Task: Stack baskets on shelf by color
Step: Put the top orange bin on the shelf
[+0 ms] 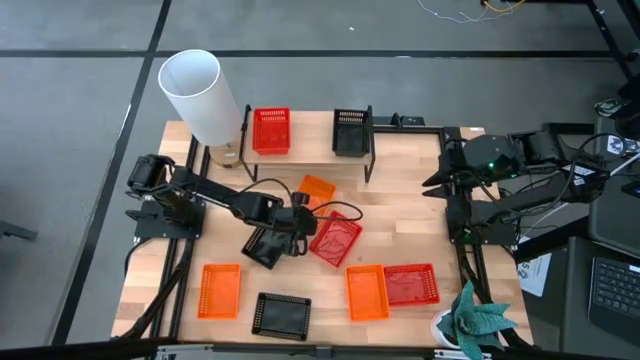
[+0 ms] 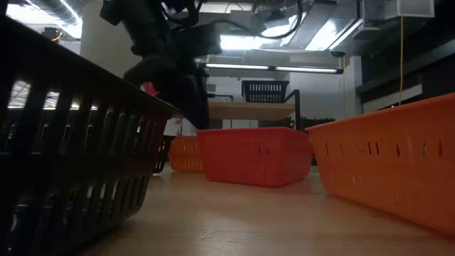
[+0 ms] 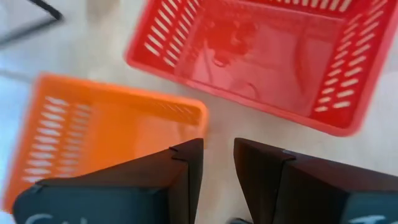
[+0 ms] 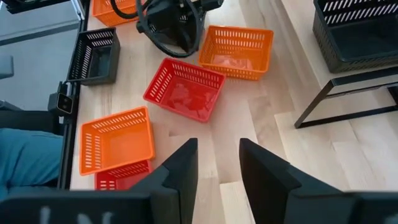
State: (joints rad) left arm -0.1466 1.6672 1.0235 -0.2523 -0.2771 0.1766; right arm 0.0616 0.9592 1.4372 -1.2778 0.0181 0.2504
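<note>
Left gripper (image 3: 217,165) jaws narrowly parted, empty, above a red mesh basket (image 3: 267,56); orange basket (image 3: 99,134) behind it. Right gripper (image 4: 217,165) gapes, empty.

Red, orange, black baskets (image 1: 335,240)

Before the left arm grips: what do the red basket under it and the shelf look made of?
Red basket: apparently moulded plastic, slightly glossy, with slotted mesh walls. Shelf: light wood top board showing grain, matt; thin black legs, likely metal, though the look leaves that open.
</note>
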